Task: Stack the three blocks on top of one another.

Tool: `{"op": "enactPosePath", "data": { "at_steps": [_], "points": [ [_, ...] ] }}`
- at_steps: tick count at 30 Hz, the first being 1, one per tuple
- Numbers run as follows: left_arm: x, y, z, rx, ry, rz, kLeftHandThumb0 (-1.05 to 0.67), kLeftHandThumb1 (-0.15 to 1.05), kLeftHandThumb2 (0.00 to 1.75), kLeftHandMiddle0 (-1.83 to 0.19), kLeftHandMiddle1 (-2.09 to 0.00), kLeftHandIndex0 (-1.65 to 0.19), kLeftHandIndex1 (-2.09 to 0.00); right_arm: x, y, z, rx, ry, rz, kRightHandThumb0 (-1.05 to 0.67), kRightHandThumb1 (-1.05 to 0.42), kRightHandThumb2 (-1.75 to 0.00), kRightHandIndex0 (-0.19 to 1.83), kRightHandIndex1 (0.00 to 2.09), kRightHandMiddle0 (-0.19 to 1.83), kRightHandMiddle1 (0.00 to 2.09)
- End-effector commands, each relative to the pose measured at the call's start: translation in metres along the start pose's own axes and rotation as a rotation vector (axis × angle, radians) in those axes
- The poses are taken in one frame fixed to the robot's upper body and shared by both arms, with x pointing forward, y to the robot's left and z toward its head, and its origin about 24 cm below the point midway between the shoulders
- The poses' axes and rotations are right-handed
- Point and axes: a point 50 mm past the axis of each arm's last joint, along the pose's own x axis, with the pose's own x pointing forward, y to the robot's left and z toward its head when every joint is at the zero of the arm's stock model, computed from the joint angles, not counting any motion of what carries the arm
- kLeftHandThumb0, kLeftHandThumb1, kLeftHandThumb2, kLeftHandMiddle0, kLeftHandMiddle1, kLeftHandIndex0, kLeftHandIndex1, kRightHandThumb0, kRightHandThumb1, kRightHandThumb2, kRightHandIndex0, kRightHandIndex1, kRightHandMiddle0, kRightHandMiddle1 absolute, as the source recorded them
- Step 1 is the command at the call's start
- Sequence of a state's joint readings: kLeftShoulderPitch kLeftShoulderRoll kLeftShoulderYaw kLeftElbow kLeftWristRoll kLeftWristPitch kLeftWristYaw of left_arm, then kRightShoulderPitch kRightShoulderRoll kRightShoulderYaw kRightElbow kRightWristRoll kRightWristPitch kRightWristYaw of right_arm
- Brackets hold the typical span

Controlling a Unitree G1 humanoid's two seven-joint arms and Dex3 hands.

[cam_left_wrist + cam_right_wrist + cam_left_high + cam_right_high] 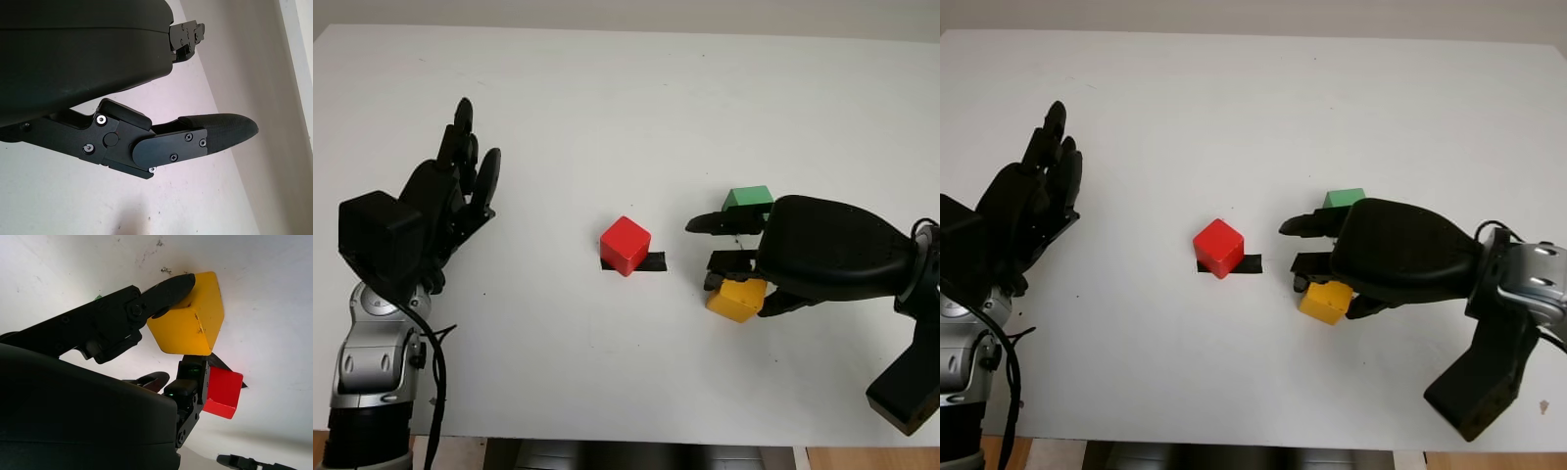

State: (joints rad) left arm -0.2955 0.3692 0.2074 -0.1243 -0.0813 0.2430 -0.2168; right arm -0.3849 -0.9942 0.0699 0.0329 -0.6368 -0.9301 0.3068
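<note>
A yellow block [735, 302] sits at the table's right of centre with my right hand [740, 282] shut on it. In the right wrist view one finger [166, 289] presses a side of the yellow block [188, 323] and another finger [188, 384] comes up from below. Whether the block is off the table I cannot tell. A green block [749, 199] stands just behind that hand's upper finger. The red block [626, 245] rests on a black tape mark [651, 262] at the centre. My left hand [460, 162] is open, raised over the table's left side.
The white table [607, 108] stretches wide behind and between the blocks. Its front edge [607, 443] runs near the bottom, and a pale wall lies beyond the far edge.
</note>
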Motion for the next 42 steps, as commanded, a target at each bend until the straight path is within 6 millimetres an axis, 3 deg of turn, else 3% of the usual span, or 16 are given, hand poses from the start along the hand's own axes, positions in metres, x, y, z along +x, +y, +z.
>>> {"op": "enactPosePath", "data": {
  "at_steps": [1,8,14,24,31,42],
  "points": [
    [-0.002,0.001,0.0,0.011,0.001,0.005,-0.8,1.05,0.61,0.19,-0.02,0.19,0.0,0.001,0.0,0.001,0.022,0.016,-0.011,-0.47,-0.86,-0.05,0.49,0.11,0.61,1.18],
    [-0.002,-0.001,-0.001,0.007,0.011,0.01,-0.78,1.05,0.62,0.18,-0.05,0.19,-0.02,0.004,-0.009,-0.011,0.117,0.111,-0.101,-0.43,-0.84,-0.05,0.55,0.13,0.65,1.15],
    [-0.002,-0.003,-0.001,-0.004,0.011,0.018,-0.79,1.05,0.6,0.17,-0.05,0.18,-0.04,0.006,-0.029,-0.026,0.182,0.179,-0.124,-0.37,-0.85,-0.06,0.55,0.11,0.66,1.09],
    [-0.002,-0.008,-0.002,-0.008,0.005,0.021,-0.82,1.05,0.59,0.18,-0.05,0.19,-0.04,0.021,-0.075,-0.046,0.212,0.226,-0.118,-0.36,-0.83,-0.05,0.6,0.08,0.78,0.89],
    [-0.002,-0.01,-0.004,-0.011,0.006,0.033,-0.82,1.05,0.6,0.17,-0.05,0.19,-0.04,0.046,-0.112,-0.056,0.207,0.235,-0.056,-0.39,-0.8,-0.05,0.63,0.08,0.87,0.79],
    [-0.005,-0.015,-0.004,-0.018,0.005,0.043,-0.83,1.05,0.63,0.18,-0.05,0.19,-0.04,0.086,-0.123,-0.056,0.247,0.207,0.034,-0.41,-0.89,-0.06,0.51,0.04,0.57,1.22]
  ]
}}
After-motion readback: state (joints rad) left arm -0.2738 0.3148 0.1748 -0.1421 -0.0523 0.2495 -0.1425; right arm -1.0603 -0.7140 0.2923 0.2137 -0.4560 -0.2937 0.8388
